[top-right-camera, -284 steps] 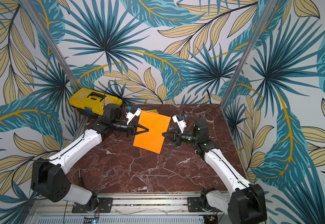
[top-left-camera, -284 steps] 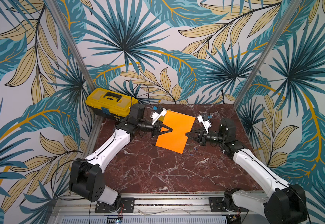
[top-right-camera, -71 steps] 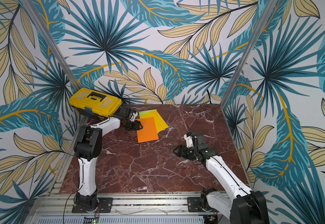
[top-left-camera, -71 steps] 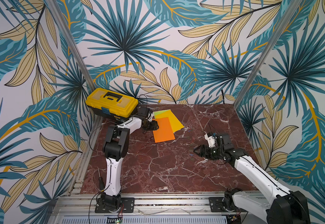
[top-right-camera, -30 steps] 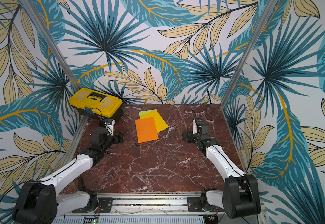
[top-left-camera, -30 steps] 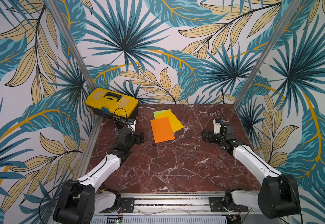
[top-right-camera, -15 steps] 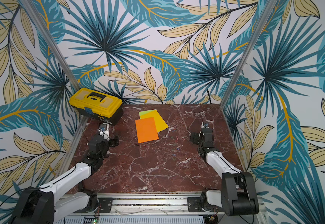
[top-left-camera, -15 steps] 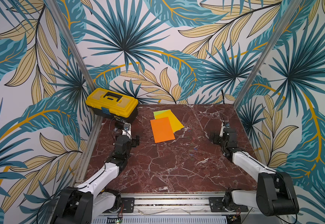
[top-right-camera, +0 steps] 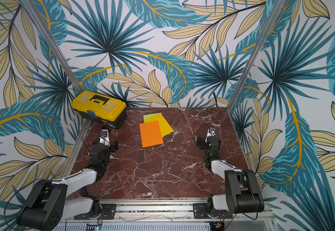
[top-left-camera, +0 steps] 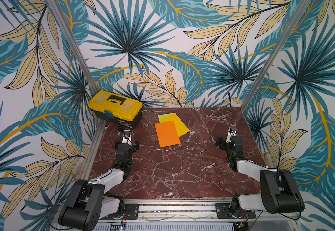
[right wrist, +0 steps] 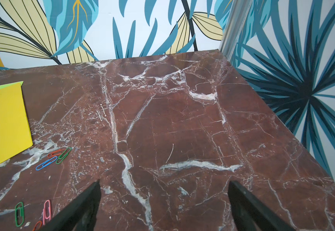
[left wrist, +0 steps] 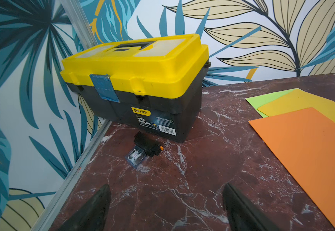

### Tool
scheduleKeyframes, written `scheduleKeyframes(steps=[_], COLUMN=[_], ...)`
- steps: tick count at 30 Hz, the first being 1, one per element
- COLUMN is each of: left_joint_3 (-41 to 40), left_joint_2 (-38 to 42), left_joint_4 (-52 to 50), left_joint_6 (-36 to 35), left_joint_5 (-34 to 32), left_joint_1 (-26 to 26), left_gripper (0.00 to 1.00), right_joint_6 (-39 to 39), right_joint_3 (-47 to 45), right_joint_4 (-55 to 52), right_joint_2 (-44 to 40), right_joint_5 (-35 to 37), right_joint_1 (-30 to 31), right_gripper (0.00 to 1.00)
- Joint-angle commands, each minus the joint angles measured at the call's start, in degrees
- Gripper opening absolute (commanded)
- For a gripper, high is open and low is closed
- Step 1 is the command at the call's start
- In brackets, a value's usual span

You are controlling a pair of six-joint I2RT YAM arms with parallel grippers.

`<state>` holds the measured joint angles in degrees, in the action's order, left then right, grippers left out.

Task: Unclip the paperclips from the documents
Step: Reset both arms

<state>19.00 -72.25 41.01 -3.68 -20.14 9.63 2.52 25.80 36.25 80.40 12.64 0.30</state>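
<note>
L gripper is seen spread wide w/ nothing held, low over the table near the toolbox. R gripper is likewise spread wide & empty. Orange sheet is lapped over yellow sheet, itself laid on green sheet, at back-centre. Paperclips are scattered loose just beside the sheets, on the R arm's side.

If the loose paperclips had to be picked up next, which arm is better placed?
Right, probably: the paperclips lie between the documents and the open right gripper; the left gripper sits by the toolbox.
</note>
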Motion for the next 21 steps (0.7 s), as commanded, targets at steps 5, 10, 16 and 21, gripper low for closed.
scheduleKeyframes(steps=[5,10,16,21], left_joint_3=[0.04,0.54,-0.32,-1.55], left_joint_2=[-2.90,-6.43,-8.26,-10.04], left_joint_4=[5.45,7.26,10.17,14.26], left_joint_6=[0.27,0.43,0.55,0.64], left_joint_5=[1.53,1.09,0.19,-0.25], left_joint_1=[-1.63,-1.63,-1.72,-1.80], left_gripper=[0.88,0.88,0.88,0.88], right_joint_6=[-2.25,-2.79,-2.14,-2.00], right_joint_3=[-4.42,-5.15,-6.34,-8.33], right_joint_4=[14.31,14.63,16.64,20.02], right_joint_2=[4.53,3.93,3.56,3.20], right_joint_5=[-0.56,-2.38,-0.61,0.31], right_joint_1=[-0.30,-0.30,-0.30,-0.21], right_gripper=[0.99,1.00,1.00,1.00])
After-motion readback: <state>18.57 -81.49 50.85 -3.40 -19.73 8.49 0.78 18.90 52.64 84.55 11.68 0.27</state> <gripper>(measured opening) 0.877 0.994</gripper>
